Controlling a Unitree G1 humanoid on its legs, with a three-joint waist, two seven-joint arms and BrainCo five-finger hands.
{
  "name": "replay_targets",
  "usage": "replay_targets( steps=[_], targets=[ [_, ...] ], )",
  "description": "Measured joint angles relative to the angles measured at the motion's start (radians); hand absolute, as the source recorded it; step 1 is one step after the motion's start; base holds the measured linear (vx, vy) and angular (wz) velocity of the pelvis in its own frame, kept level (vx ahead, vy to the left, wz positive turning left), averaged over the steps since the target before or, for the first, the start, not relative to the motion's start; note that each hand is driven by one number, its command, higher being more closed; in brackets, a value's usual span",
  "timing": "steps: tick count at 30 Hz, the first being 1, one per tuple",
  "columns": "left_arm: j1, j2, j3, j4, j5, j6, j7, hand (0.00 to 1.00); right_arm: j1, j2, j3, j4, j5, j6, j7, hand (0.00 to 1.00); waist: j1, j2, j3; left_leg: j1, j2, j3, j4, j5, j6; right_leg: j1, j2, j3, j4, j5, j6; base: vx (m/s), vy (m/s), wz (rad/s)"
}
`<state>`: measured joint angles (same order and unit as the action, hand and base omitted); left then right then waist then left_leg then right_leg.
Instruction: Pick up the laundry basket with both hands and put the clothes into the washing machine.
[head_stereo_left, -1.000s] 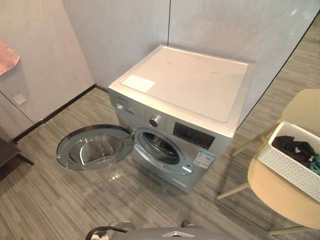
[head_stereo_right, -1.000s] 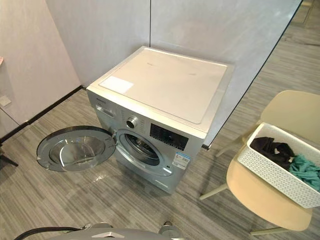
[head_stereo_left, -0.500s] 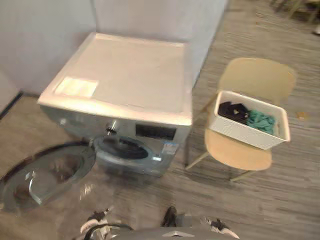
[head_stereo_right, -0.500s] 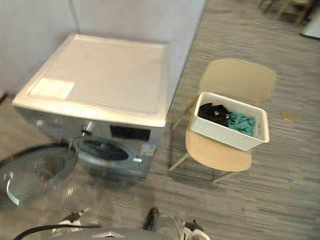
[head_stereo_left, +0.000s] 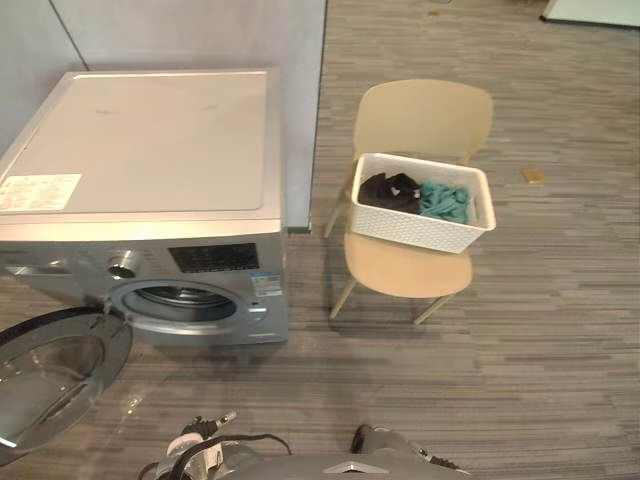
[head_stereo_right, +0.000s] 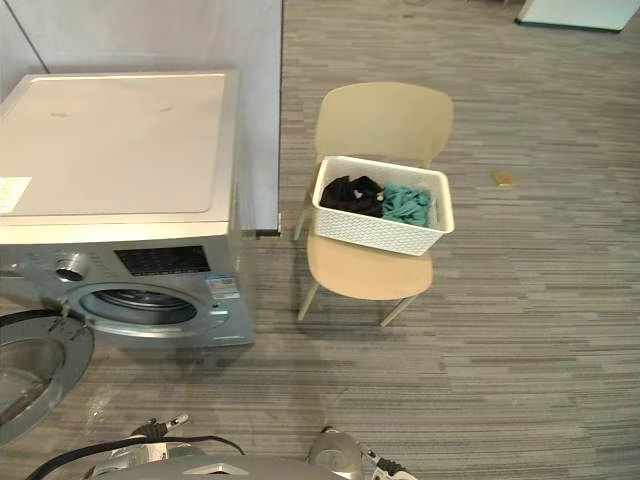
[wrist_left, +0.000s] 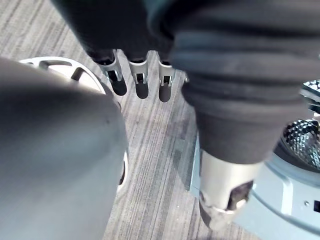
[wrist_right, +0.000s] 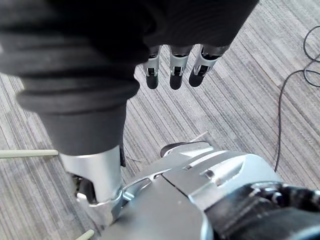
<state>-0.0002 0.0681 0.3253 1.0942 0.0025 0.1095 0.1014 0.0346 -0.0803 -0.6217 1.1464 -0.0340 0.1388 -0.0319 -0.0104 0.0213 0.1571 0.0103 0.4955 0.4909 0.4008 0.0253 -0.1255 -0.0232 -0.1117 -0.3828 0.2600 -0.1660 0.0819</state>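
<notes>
Washer (head_stereo_left: 140, 170) at left, front toward the robot; door (head_stereo_left: 50, 375) swung wide open on its left. Chair (head_stereo_left: 408, 268) stands near the washer's right side, a gap between. Basket (head_stereo_left: 418, 222) sits on the chair seat, long axis across the view, black and teal clothes (head_stereo_left: 420, 196) inside.

Left hand (wrist_left: 141, 80) and right hand (wrist_right: 175, 70) hang low over the floor (head_stereo_left: 520, 330), fingers straight, relaxed, holding nothing.

Basket lies ahead and right of the 2 hands; right hand likely nearer. Open floor before and right of the chair; washer corner crowds the left approach.
</notes>
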Motion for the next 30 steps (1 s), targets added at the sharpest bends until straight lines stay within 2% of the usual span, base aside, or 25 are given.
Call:
replay_targets(
  steps=[1,2,4,5,6,7,8,9,10,11,12,14,16,17,18,19,20,21,22,24,25,27,28,29,30],
  targets=[
    [0.018,0.015,0.0,-0.036,0.001,-0.007,0.004,0.0,0.003,-0.005,0.025,0.006,0.01,0.0,-0.001,0.0,0.003,0.002,0.003,-0.056,0.062,-0.021,0.15,0.06,0.123,0.038,0.032,0.024,-0.042,0.011,-0.02,0.0,-0.221,-0.38],
    [0.022,0.02,0.0,-0.044,0.001,-0.01,0.005,0.0,0.001,-0.009,0.029,0.004,0.012,0.0,-0.002,0.0,0.005,-0.009,0.008,-0.084,0.073,-0.046,0.197,0.069,0.147,0.055,0.035,0.026,-0.059,0.02,-0.023,0.03,-0.204,-0.43],
    [0.016,0.008,0.001,-0.047,0.001,-0.01,0.0,0.0,-0.001,-0.03,0.031,-0.011,0.032,-0.005,-0.004,0.0,0.004,0.008,0.013,-0.149,0.001,-0.14,0.309,-0.05,0.089,0.088,0.043,0.052,-0.108,0.035,-0.044,0.05,-0.054,-0.34],
    [0.025,-0.012,0.0,-0.046,0.001,-0.003,0.0,0.0,-0.01,-0.054,0.035,-0.011,0.032,-0.005,-0.004,0.0,0.007,0.023,0.019,-0.179,-0.112,-0.213,0.309,-0.137,0.034,0.093,0.038,0.077,-0.134,0.048,-0.051,0.06,0.036,-0.66],
    [0.041,-0.022,0.001,-0.042,0.0,0.002,0.0,0.0,-0.027,-0.066,0.039,-0.011,0.031,-0.005,-0.003,0.0,0.021,0.031,0.025,-0.185,-0.224,-0.247,0.241,-0.194,0.016,0.091,0.036,0.105,-0.15,0.06,-0.053,0.05,0.059,-0.75],
    [0.052,-0.021,-0.003,-0.037,0.0,0.007,-0.001,0.0,-0.034,-0.067,0.04,-0.011,0.031,-0.005,-0.003,0.0,0.026,0.033,0.026,-0.184,-0.272,-0.246,0.185,-0.201,0.021,0.091,0.037,0.12,-0.157,0.063,-0.052,0.05,0.079,-0.76],
    [0.068,-0.021,-0.004,-0.025,0.0,0.01,-0.001,0.0,-0.043,-0.067,0.042,-0.013,0.028,-0.005,-0.002,0.0,0.033,0.038,0.026,-0.177,-0.346,-0.246,0.04,-0.205,0.034,0.088,0.043,0.139,-0.164,0.064,-0.049,0.06,0.082,-0.65],
    [0.083,-0.012,-0.004,-0.016,0.001,0.014,-0.001,0.0,-0.048,-0.048,0.045,-0.02,0.027,-0.005,-0.002,0.0,0.057,0.04,0.025,-0.144,-0.379,-0.239,-0.056,-0.206,0.067,0.082,0.041,0.179,-0.17,0.062,-0.042,0.11,0.064,-0.5],
    [0.089,-0.008,-0.002,-0.015,0.001,0.015,-0.001,0.0,-0.047,-0.038,0.058,-0.022,0.027,-0.005,-0.002,0.0,0.06,0.032,0.021,-0.132,-0.397,-0.243,-0.085,-0.207,0.05,0.074,0.037,0.188,-0.185,0.065,-0.041,0.13,0.043,-0.47],
    [0.089,-0.009,0.012,-0.012,0.001,0.014,-0.002,0.0,-0.067,-0.032,0.074,-0.021,0.026,-0.003,0.0,0.0,0.076,0.004,0.024,-0.135,-0.421,-0.263,-0.084,-0.22,0.034,0.061,0.032,0.214,-0.202,0.085,-0.023,0.15,0.059,-0.5],
    [0.095,-0.013,0.033,0.004,0.0,0.018,-0.002,0.0,-0.083,-0.035,0.087,-0.021,0.025,-0.005,-0.001,0.0,0.095,0.017,0.041,-0.145,-0.446,-0.313,-0.051,-0.258,0.069,0.066,0.044,0.242,-0.206,0.088,-0.015,0.14,0.115,-0.61],
    [0.114,-0.024,0.07,0.017,0.0,0.025,0.0,0.0,-0.104,-0.034,0.091,-0.03,0.01,-0.007,0.0,0.0,0.096,0.031,0.048,-0.116,-0.444,-0.296,-0.018,-0.3,0.098,0.084,0.039,0.27,-0.169,0.065,0.001,0.21,0.14,-0.53],
    [0.128,-0.033,0.087,0.017,0.0,0.025,0.002,0.0,-0.09,-0.021,0.094,-0.045,-0.003,-0.015,0.0,0.0,0.094,0.031,0.044,-0.051,-0.462,-0.265,-0.048,-0.305,0.115,0.064,0.007,0.266,-0.03,-0.001,0.003,0.25,0.115,-0.32],
    [0.128,-0.032,0.084,0.016,0.0,0.023,0.0,0.0,-0.076,-0.012,0.111,-0.059,-0.004,-0.015,0.002,0.0,0.099,0.027,0.034,-0.008,-0.475,-0.242,-0.088,-0.304,0.118,-0.006,-0.017,0.27,0.124,-0.033,0.006,0.21,0.078,-0.44],
    [0.132,-0.028,0.069,0.015,0.0,0.023,0.001,0.0,-0.074,-0.004,0.149,-0.065,0.0,-0.019,0.005,0.0,0.091,0.012,0.02,0.02,-0.487,-0.215,-0.125,-0.297,0.13,-0.099,-0.041,0.282,0.308,-0.047,0.039,0.21,0.064,-0.52],
    [0.133,-0.024,0.063,0.015,0.001,0.023,0.001,0.0,-0.078,-0.003,0.155,-0.069,-0.001,-0.023,0.008,0.0,0.086,0.004,0.016,0.033,-0.493,-0.202,-0.136,-0.294,0.134,-0.143,-0.049,0.297,0.397,-0.045,0.062,0.23,0.012,-0.47],
    [0.12,-0.012,0.047,0.013,0.001,0.023,0.001,0.0,-0.078,-0.003,0.168,-0.073,0.0,-0.029,0.008,0.0,0.077,-0.009,0.016,0.064,-0.501,-0.202,-0.142,-0.292,0.136,-0.21,-0.061,0.313,0.551,-0.024,0.097,0.21,-0.032,-0.21],
    [0.108,-0.01,0.039,0.011,0.001,0.024,0.001,0.0,-0.077,-0.004,0.167,-0.078,0.0,-0.03,0.008,0.0,0.067,-0.012,0.02,0.08,-0.501,-0.212,-0.141,-0.292,0.137,-0.229,-0.067,0.316,0.619,-0.025,0.096,0.32,-0.143,0.2],
    [0.083,-0.002,0.016,-0.006,0.001,0.023,0.002,0.0,-0.065,-0.013,0.164,-0.079,-0.001,-0.028,0.007,0.0,0.043,-0.012,0.026,0.117,-0.494,-0.257,-0.141,-0.292,0.137,-0.251,-0.077,0.293,0.715,-0.061,0.076,0.27,-0.178,0.46],
    [0.05,-0.003,0.004,-0.031,0.001,0.012,0.002,0.0,-0.044,-0.008,0.133,-0.093,-0.003,-0.027,0.005,0.0,0.033,-0.01,0.027,0.138,-0.472,-0.284,-0.14,-0.292,0.136,-0.271,-0.112,0.246,0.709,-0.096,0.044,0.25,-0.24,0.61],
    [0.01,-0.019,0.003,-0.053,0.002,0.007,0.002,0.0,-0.019,-0.006,0.095,-0.112,-0.003,-0.026,0.005,0.0,0.035,-0.005,0.027,0.148,-0.445,-0.321,-0.137,-0.294,0.133,-0.297,-0.168,0.227,0.628,-0.101,0.026,0.24,-0.295,0.63],
    [-0.021,-0.037,-0.005,-0.064,0.002,0.0,0.002,0.0,0.004,-0.001,0.057,-0.123,-0.003,-0.025,0.003,0.0,0.03,0.004,0.026,0.145,-0.405,-0.365,-0.114,-0.308,0.108,-0.286,-0.211,0.242,0.454,-0.079,0.013,0.24,-0.381,0.69],
    [-0.028,-0.046,-0.012,-0.07,0.015,-0.003,0.001,0.0,0.02,0.013,0.033,-0.131,-0.007,-0.022,0.0,0.0,0.034,0.006,0.024,0.153,-0.36,-0.392,-0.092,-0.339,0.055,-0.263,-0.215,0.293,0.255,-0.011,0.025,0.24,-0.469,0.54],
    [-0.024,-0.045,-0.011,-0.075,0.026,-0.003,0.002,0.0,0.026,0.022,0.02,-0.135,-0.014,-0.02,-0.001,0.0,0.034,-0.002,0.019,0.152,-0.347,-0.401,-0.087,-0.351,0.035,-0.244,-0.216,0.322,0.17,0.036,0.028,0.29,-0.63,0.45],
    [-0.006,-0.034,-0.002,-0.086,0.047,-0.003,0.004,0.0,0.048,0.046,0.017,-0.139,-0.014,-0.01,-0.002,0.0,0.032,-0.032,0.001,0.153,-0.326,-0.414,-0.074,-0.38,-0.014,-0.221,-0.218,0.351,0.067,0.12,0.045,0.21,-0.475,0.34]
  ],
)
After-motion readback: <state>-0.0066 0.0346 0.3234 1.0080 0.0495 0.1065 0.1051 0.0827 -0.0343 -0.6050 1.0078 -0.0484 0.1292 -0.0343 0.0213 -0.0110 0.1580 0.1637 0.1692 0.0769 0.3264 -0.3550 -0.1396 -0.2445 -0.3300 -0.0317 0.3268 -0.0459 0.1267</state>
